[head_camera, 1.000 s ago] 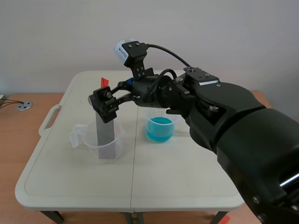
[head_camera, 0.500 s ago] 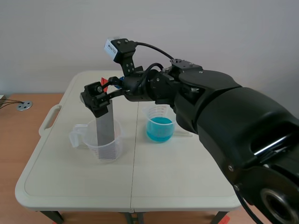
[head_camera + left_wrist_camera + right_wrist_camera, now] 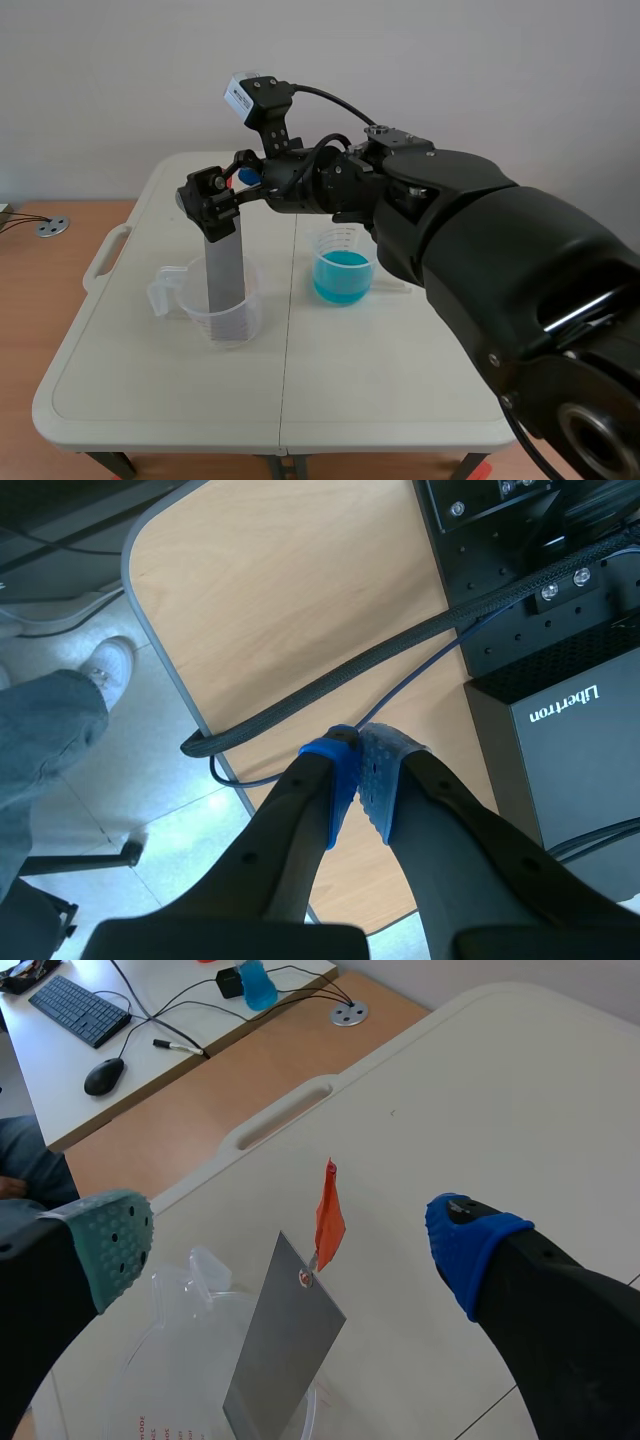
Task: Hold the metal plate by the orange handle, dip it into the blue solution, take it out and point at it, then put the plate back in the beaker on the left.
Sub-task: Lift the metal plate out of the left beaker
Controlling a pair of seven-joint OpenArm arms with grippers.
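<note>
- Right gripper (image 3: pixel 290 1243) is spread wide. The metal plate (image 3: pixel 283 1345) leans in the clear beaker (image 3: pixel 232 318) between and below its fingers, orange handle (image 3: pixel 328 1222) uppermost and free.
- Blue solution (image 3: pixel 343 275) sits back under its arm.
- Left gripper (image 3: pixel 358 780) has its pads pressed together over a wooden desk (image 3: pixel 290 600) and a cable (image 3: pixel 330 695).
- The table (image 3: pixel 480 1100) is white, with a keyboard (image 3: pixel 78 1008) beyond.

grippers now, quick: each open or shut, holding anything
Left gripper: shut, holding nothing.
Right gripper: open, one finger either side of the orange handle, not gripping it.

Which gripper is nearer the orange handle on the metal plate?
Right. The right gripper is open, straddling the orange handle without touching it. The left gripper is shut elsewhere, over a wooden desk.
</note>
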